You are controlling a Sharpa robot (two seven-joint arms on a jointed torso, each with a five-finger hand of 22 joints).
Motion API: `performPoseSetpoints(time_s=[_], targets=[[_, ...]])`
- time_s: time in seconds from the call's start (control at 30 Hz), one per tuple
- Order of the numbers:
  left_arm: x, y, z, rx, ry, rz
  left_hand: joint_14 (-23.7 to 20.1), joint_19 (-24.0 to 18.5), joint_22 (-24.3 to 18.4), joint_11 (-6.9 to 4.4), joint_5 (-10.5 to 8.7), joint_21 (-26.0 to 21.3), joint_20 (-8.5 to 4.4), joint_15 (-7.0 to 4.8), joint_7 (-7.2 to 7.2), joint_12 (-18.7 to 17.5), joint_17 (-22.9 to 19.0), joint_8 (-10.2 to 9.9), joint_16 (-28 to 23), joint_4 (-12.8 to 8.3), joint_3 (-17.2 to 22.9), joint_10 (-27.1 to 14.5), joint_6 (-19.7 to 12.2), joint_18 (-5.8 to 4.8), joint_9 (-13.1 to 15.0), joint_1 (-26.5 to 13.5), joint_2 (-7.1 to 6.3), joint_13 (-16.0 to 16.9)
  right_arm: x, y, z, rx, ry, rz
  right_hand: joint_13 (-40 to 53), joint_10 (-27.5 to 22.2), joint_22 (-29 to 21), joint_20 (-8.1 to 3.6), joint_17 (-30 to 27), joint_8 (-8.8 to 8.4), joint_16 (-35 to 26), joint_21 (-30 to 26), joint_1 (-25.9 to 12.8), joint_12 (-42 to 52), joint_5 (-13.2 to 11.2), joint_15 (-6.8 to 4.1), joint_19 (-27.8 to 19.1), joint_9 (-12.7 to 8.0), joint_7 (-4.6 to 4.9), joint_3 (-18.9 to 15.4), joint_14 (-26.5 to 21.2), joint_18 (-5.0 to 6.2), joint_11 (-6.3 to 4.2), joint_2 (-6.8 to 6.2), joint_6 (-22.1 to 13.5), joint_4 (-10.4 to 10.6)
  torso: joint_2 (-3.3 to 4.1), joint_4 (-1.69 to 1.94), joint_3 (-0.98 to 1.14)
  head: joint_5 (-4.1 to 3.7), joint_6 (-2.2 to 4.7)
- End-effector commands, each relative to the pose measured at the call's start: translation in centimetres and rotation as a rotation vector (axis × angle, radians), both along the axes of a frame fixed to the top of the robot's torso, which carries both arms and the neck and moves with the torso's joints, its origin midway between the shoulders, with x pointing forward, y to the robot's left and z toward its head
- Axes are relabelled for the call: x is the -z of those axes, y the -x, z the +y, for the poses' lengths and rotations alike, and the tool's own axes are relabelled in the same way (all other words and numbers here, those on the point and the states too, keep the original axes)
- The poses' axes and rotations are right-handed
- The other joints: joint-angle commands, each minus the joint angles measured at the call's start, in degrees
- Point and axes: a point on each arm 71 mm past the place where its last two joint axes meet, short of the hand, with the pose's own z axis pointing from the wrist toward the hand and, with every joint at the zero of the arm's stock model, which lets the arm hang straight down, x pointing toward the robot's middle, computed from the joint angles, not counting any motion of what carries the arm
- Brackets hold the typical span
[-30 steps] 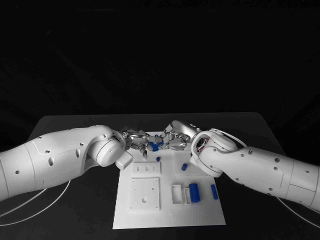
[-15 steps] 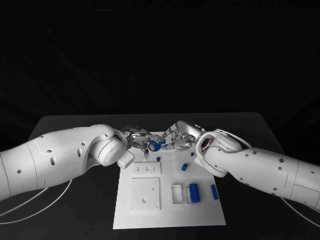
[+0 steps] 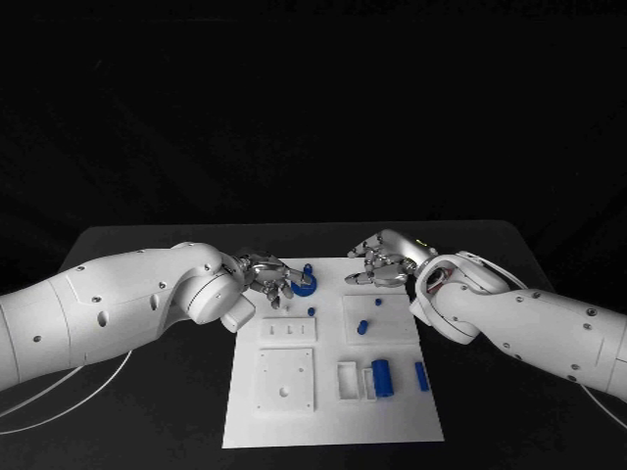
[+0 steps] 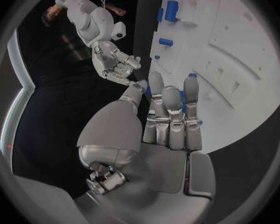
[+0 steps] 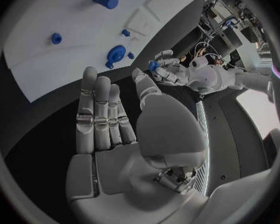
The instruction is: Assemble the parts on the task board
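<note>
Head view: the task board (image 3: pixel 328 392) lies in the middle of the black desk (image 3: pixel 144 245), long side going away from the robot. At its far end a blue ring-shaped part (image 3: pixel 304 284) is at the fingertips of the left robot hand (image 3: pixel 268 277). In the right wrist view another, small blue part (image 5: pixel 153 65) sits between the thumb and the fingers of that hand (image 5: pixel 167 70), so the left robot hand pinches it, just above the far edge of the board. In the left wrist view the fingers (image 4: pixel 171 109) lie straight and side by side, the thumb beside them, and blue shows between and behind them.

The right robot hand (image 3: pixel 381 264) is near the far right corner of the board, a little apart from the left one. Its fingers are loosely spread and a bit curled, and it holds nothing. In the right wrist view its fingers (image 5: pixel 96 109) are stretched out flat over the desk edge, with the thumb to the side, touching no part.

On the board more blue parts rest: a small peg (image 3: pixel 311 311) near the left robot hand, a short cylinder (image 3: pixel 361 326) in the middle, a thick cylinder (image 3: pixel 381 377) beside a white rectangular holder (image 3: pixel 346 380), and a thin cylinder (image 3: pixel 421 376) near the right edge. A white square plate (image 3: pixel 284 379) with a hole lies on the left side of the board.
</note>
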Motion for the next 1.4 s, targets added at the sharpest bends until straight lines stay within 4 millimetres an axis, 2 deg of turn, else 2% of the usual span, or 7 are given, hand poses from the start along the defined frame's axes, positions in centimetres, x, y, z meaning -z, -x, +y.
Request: performPoseSetpoints(time_s=[0.03, 0.27, 0.77, 1.13, 1.23, 1.37, 1.4], targets=[[0.1, 0.0, 0.4, 0.01, -0.122, -0.017, 1.0, 0.7, -0.1, -0.58, 0.91, 0.2, -0.21, -0.08, -5.21, 0.6, 0.2, 0.1, -0.7, -1.5, 1.1, 2.6, 8.2, -0.37, 50.5, -0.1, 0.54, -0.2, -0.4, 0.0, -1.1, 0.008, -0.1, -0.03, -2.9, 0.8, -1.7, -0.2, -2.7, -0.31, -1.8, -0.1, -0.1, -2.1, 1.2, -0.26, -0.7, 0.1, -0.13, 0.4, 0.1, -0.83, -0.35, 0.69, 1.4, -1.1, -0.1, -0.04, 0.06, 0.04, -0.26], [0.9, 0.4, 0.6, 0.027, -0.244, -0.021, 3.5, 3.9, -0.1, -1.2, 2.59, -1.3, -0.44, -0.54, -5.9, 3.6, 1.2, 0.7, -1.4, -1.8, 1.1, 2.7, 10.0, -0.11, 50.9, -0.9, 0.54, -0.4, -1.1, -0.8, -3.7, 0.088, -0.253, -0.039, -10.2, -0.8, -7.6, 0.92, -8.9, -0.27, -7.0, -0.4, -1.1, -7.9, 4.1, 1.07, -6.5, 0.0, 0.18, 0.9, -3.4, -1.64, 0.58, 1.69, 1.7, -3.3, -0.21, 0.03, 0.02, 0.16, -1.1], [1.6, 0.5, -0.2, 0.071, -0.414, -0.108, 5.1, 6.0, 5.2, -1.46, 5.14, -4.6, -0.42, -0.67, -6.34, 6.5, 4.1, 0.6, -2.0, -3.8, 2.7, 2.8, 11.6, -0.02, 52.5, -2.8, 0.67, -0.6, -3.0, -2.9, -5.6, 0.135, -0.401, -0.035, -30.4, 8.5, -43.1, 5.56, -32.3, -0.35, -35.3, 0.0, -5.0, -41.5, 6.3, 4.97, -13.3, -0.1, 0.87, 3.2, 1.5, -1.34, 3.15, 3.85, 2.8, -8.1, -0.85, 0.19, 0.2, -0.01, -3.74], [2.0, 0.3, -0.9, 0.067, -0.454, -0.155, 5.4, 7.5, 12.4, -1.4, 5.31, -9.1, -0.3, -0.54, -6.47, 7.3, 5.3, 0.6, -1.8, -4.6, 4.0, 2.7, 12.2, -0.13, 53.2, -3.9, 0.79, 0.3, -3.3, -3.3, -5.3, 0.124, -0.43, -0.032, -30.5, 9.7, -49.7, 6.7, -33.0, -0.27, -43.1, 0.4, -7.4, -49.1, 7.3, 5.96, -15.0, 0.0, 0.9, 6.0, 2.8, -1.35, 3.93, 4.0, 3.6, -9.7, -0.85, 0.2, 0.23, 0.46, -4.81], [2.3, 0.3, -1.0, 0.067, -0.457, -0.156, 5.3, 7.6, 13.2, -1.34, -0.4, -9.5, -0.27, -0.53, -6.4, 7.4, 5.4, 0.6, -1.7, -5.0, 7.2, 2.8, 12.1, -0.1, 53.1, -3.9, 0.46, 0.4, -3.4, -3.3, -5.3, 0.122, -0.432, -0.032, -30.5, 9.6, -49.7, 6.72, -33.0, -0.27, -43.1, 0.4, -7.4, -49.1, 7.6, 5.98, -15.1, 0.0, 0.9, 6.1, 2.7, -1.35, 3.95, 4.02, 3.6, -9.8, -0.82, 0.19, 0.2, 0.41, -4.96], [2.6, 0.4, -1.2, 0.073, -0.462, -0.16, 5.3, 7.6, 13.2, -1.34, -0.4, -9.5, -0.27, -0.53, -6.4, 7.4, 5.4, 0.6, -1.7, -5.0, 7.2, 2.8, 12.1, -0.1, 53.1, -3.9, 0.46, 0.4, -3.4, -3.2, -5.2, 0.12, -0.434, -0.033, -30.5, 9.6, -49.7, 6.73, -33.0, -0.28, -43.1, 0.4, -7.5, -49.1, 7.9, 6.01, -15.1, 0.0, 0.92, 6.1, 2.7, -1.35, 4.0, 3.97, 3.6, -9.8, -0.81, 0.17, 0.2, 0.34, -5.2], [2.7, 0.4, -1.2, 0.075, -0.464, -0.161, 5.5, 8.4, 16.5, -1.44, -0.64, -11.7, -0.21, -0.52, -6.55, 7.8, 5.5, 0.9, -1.5, -3.3, 12.1, 2.7, 12.4, -0.13, 53.7, -5.0, -1.8, 0.7, -3.4, -3.2, -5.2, 0.119, -0.434, -0.033, -30.5, 9.6, -49.7, 6.74, -33.0, -0.28, -43.1, 0.4, -7.5, -49.1, 8.0, 6.02, -15.2, 0.0, 0.93, 6.1, 2.6, -1.34, 4.02, 3.97, 3.6, -9.8, -0.81, 0.17, 0.22, 0.34, -5.24]])
